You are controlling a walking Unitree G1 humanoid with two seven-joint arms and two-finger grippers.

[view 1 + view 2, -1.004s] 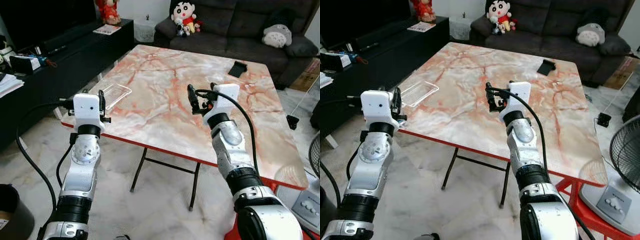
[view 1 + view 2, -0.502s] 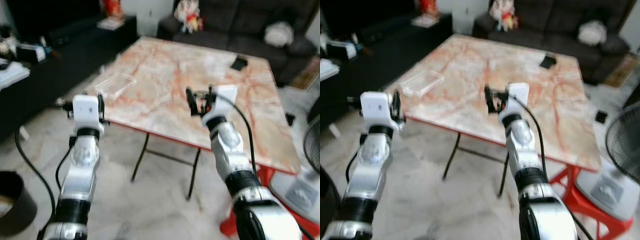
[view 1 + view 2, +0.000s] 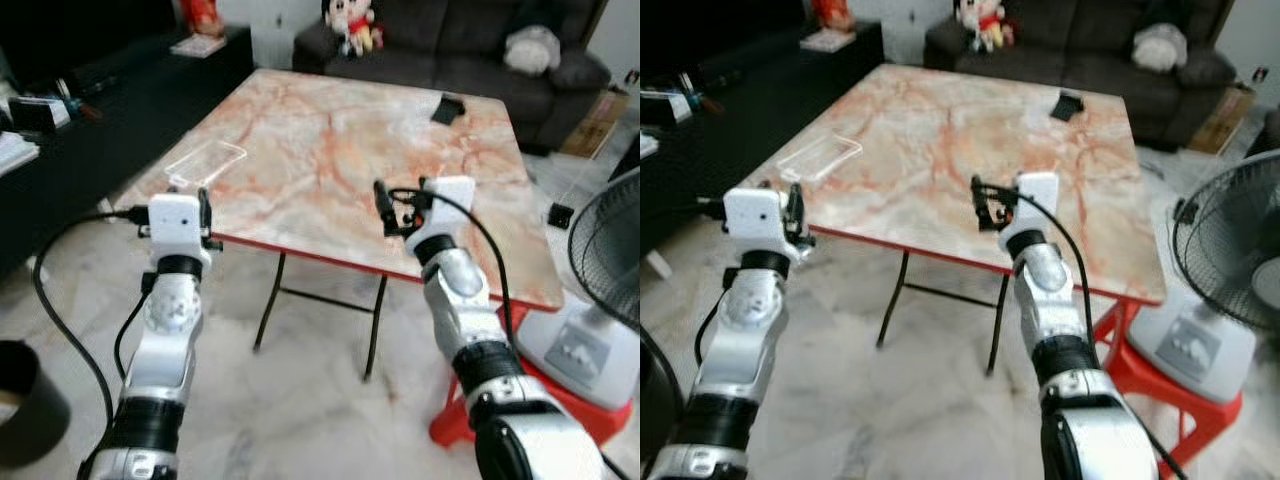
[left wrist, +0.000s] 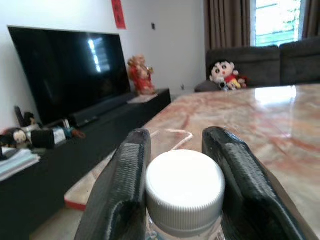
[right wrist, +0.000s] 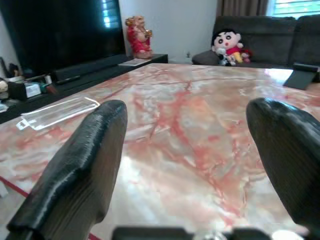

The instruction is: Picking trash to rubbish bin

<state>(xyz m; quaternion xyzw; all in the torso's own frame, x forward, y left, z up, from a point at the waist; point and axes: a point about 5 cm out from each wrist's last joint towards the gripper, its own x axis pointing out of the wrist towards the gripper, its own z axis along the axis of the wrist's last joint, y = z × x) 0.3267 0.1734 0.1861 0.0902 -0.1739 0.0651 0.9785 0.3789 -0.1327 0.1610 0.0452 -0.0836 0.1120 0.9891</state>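
The bottle (image 4: 184, 192), white-capped and clear-bodied, is sitting upright between the two fingers (image 4: 121, 192) of the left pincer (image 3: 203, 213), which is pinching it just under the cap; the bottle's long axis is running across the fingers, cap upward. The left pincer is hanging off the near-left corner of the counter (image 3: 340, 150), out over the floor rather than above the marble top. The bin (image 3: 25, 400), a dark round tub, is standing on the floor at the robot's far left, below and behind the left pincer and well apart from it. Judged from this layout, the coming move is a turn to the left and a lowering of the left arm, since that arm is both the loaded one and the nearer to the bin. The right pincer (image 3: 987, 203) is hovering over the counter's near edge with its fingers (image 5: 82, 165) spread wide and nothing between them. A clear tray (image 3: 205, 162) is lying flat near the counter's left edge, just ahead of the left pincer, and may be the next item.
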